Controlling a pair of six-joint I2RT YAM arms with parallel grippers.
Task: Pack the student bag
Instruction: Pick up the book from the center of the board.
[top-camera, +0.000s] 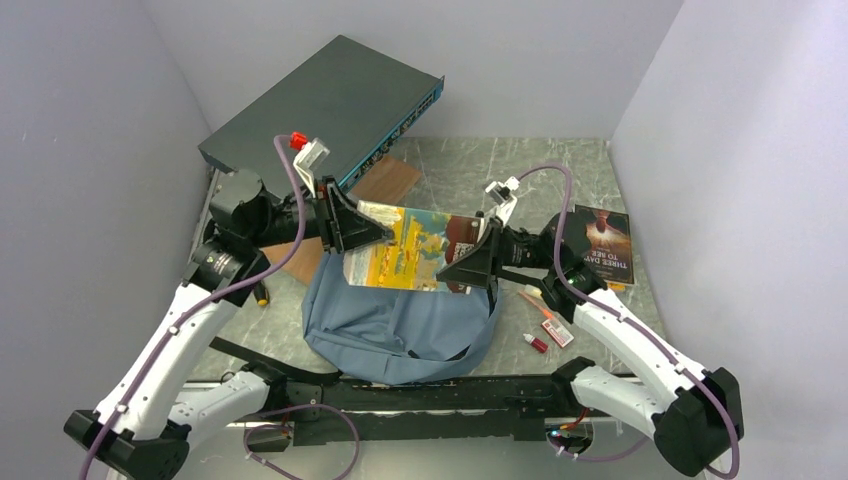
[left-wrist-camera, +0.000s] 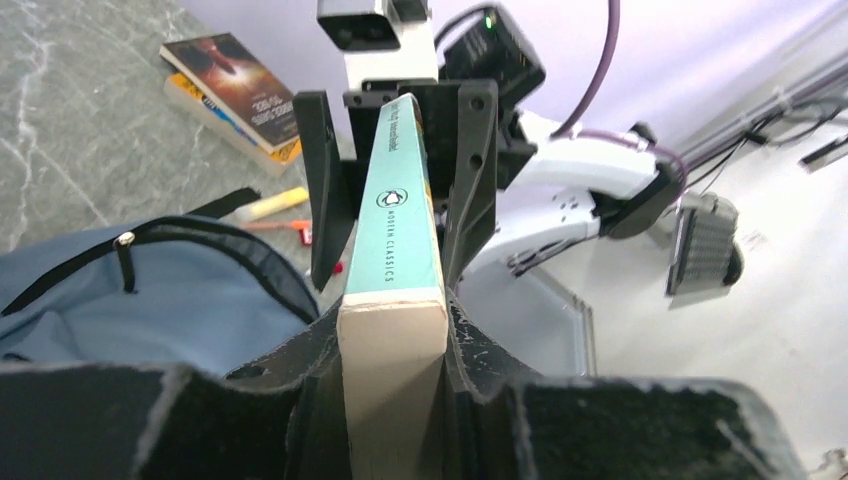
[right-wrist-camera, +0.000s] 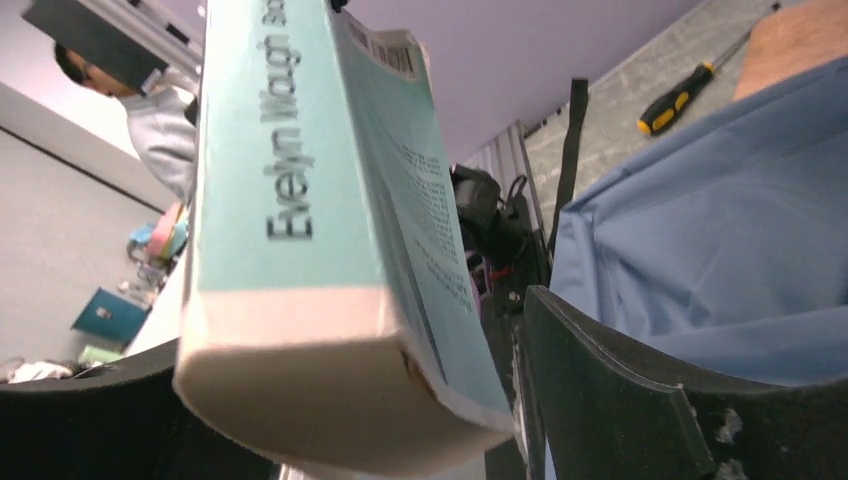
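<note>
The blue-grey student bag (top-camera: 400, 335) lies at the near middle of the table with its mouth facing the arms. A teal-spined paperback (top-camera: 410, 245) with a yellow cover is held level above the bag's open top. My left gripper (top-camera: 375, 232) is shut on the book's left end, and in the left wrist view (left-wrist-camera: 393, 320) both pads press its covers. My right gripper (top-camera: 455, 265) straddles the book's right end with its jaws open. In the right wrist view (right-wrist-camera: 350, 400) there is a gap between the book (right-wrist-camera: 300, 200) and the right finger (right-wrist-camera: 600, 390). The bag (right-wrist-camera: 720, 250) lies below.
A flat dark grey metal box (top-camera: 320, 105) leans at the back left over a brown board (top-camera: 385, 180). Dark books (top-camera: 603, 243) lie at the right. A small white-capped red bottle (top-camera: 537, 343), a flat packet (top-camera: 556, 332) and pens lie right of the bag. A yellow-handled screwdriver (top-camera: 262, 293) lies at the left.
</note>
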